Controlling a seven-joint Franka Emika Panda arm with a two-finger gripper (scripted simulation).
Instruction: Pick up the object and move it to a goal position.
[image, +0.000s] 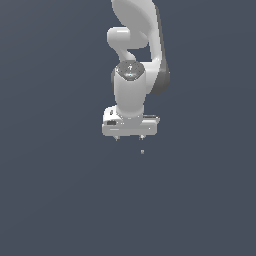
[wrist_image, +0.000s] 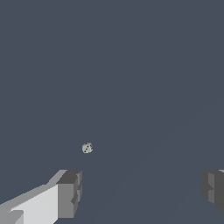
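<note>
The object (image: 142, 151) is a tiny pale tan-grey lump on the dark floor, just below the white gripper (image: 129, 138) and under its finger on the exterior view's right. In the wrist view the object (wrist_image: 87, 148) shows as a small speckled ball beyond the fingertips (wrist_image: 70, 192), nearer one finger than the other. The gripper (wrist_image: 140, 190) stands open, its two grey fingers wide apart with nothing between them. It hangs apart from the object, not touching it.
The white Panda arm (image: 137, 45) rises behind the gripper toward the top of the exterior view. A plain dark blue-grey surface (image: 60, 200) fills all the surroundings. No goal marker shows.
</note>
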